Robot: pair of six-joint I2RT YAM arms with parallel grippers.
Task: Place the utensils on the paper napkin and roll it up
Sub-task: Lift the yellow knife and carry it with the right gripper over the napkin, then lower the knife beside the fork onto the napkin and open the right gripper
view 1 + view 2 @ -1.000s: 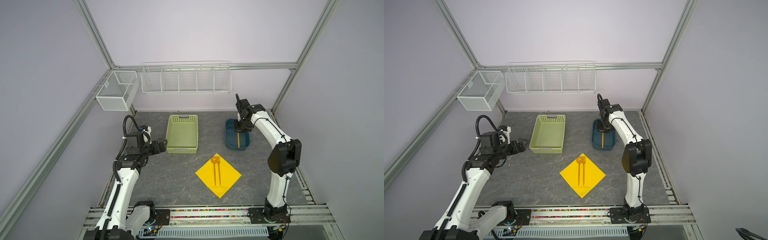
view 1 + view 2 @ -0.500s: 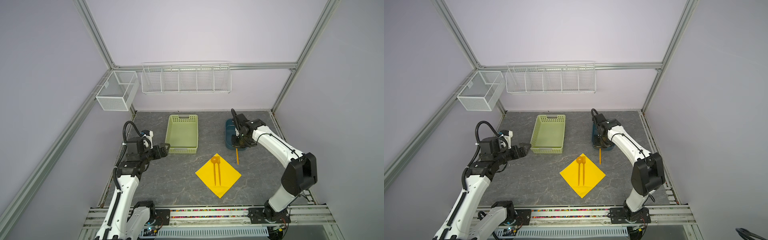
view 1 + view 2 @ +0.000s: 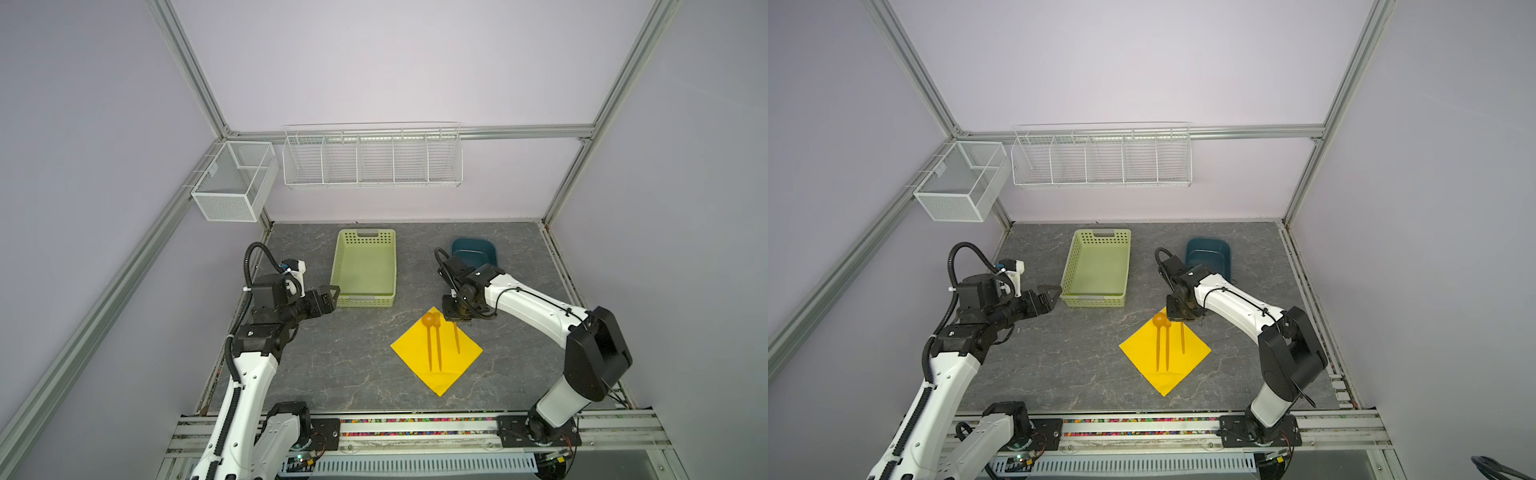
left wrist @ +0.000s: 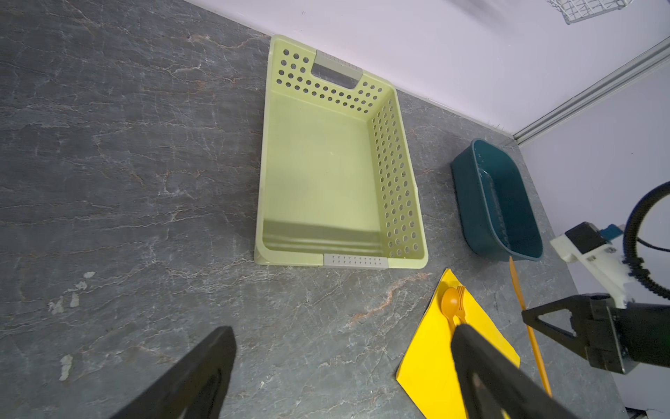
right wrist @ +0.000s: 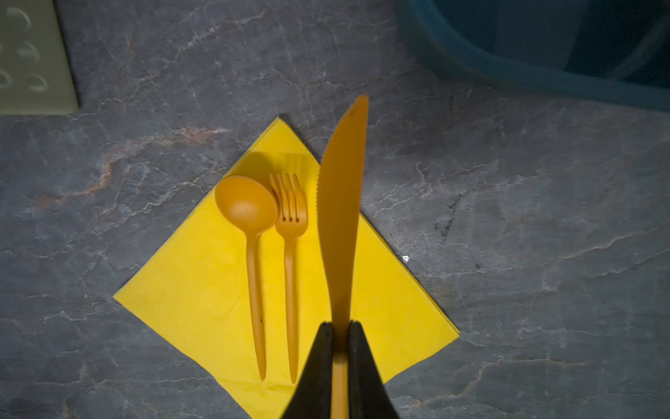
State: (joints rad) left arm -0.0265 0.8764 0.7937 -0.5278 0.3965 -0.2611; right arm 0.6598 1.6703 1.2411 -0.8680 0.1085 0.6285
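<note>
Two orange utensils, the spoon (image 5: 246, 206) and the fork (image 5: 290, 217), lie side by side on the paper napkin (image 5: 203, 290), just beside our right claw (image 5: 340, 328). That claw pinches the knife (image 5: 340, 217) by its handle, the blade jutting straight out past the fingertips over the napkin's edge (whether it touches the paper we cannot tell). Our left claw (image 3: 331, 296) hangs spread wide, well apart from the napkin, with the green basket (image 3: 365, 300) just ahead of it.

Grey marbled tabletop (image 3: 332, 365) with pale green basket (image 3: 365, 300), teal tub (image 3: 473, 251) and yellow paper napkin (image 3: 449, 374).
</note>
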